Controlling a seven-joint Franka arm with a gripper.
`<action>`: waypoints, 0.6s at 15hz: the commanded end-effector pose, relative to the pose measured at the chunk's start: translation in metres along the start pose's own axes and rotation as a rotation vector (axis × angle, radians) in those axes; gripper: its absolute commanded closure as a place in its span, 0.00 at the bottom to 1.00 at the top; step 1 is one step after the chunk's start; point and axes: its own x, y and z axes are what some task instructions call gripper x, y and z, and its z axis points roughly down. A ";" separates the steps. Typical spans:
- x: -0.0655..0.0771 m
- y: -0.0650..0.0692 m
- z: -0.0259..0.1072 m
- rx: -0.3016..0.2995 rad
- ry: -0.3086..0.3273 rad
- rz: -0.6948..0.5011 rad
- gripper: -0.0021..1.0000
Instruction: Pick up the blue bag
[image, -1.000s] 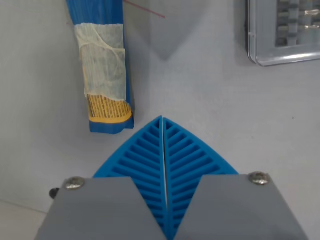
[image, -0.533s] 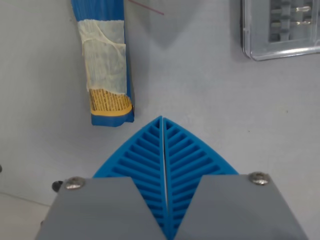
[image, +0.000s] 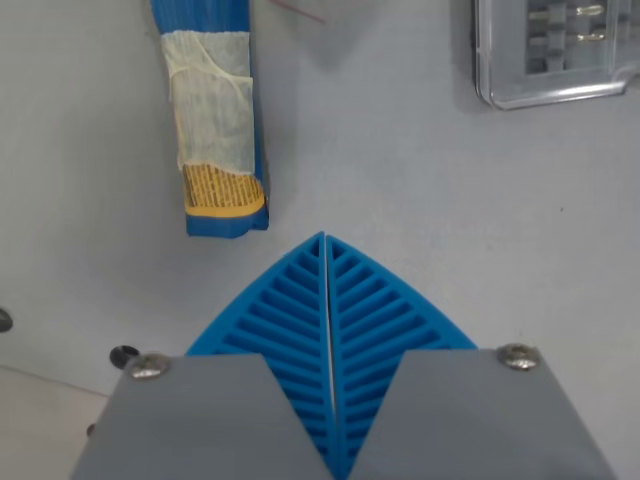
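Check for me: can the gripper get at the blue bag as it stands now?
Probably yes. Bare table lies between the gripper and the blue bag, up the wrist view's left. But the jaws are shut together and must open first.

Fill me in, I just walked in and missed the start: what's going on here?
A single robot arm is after the blue bag, which lies flat on the grey table toward the wrist view's upper left. The gripper is shut and empty, its tips apart from the bag's near end. A clear plastic case sits at upper right. No grasp has been made yet.
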 end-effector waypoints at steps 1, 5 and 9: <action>-0.011 -0.005 -0.011 -0.037 0.054 -0.020 1.00; -0.012 -0.005 -0.018 -0.037 0.054 -0.020 1.00; -0.013 -0.005 -0.024 -0.037 0.054 -0.020 1.00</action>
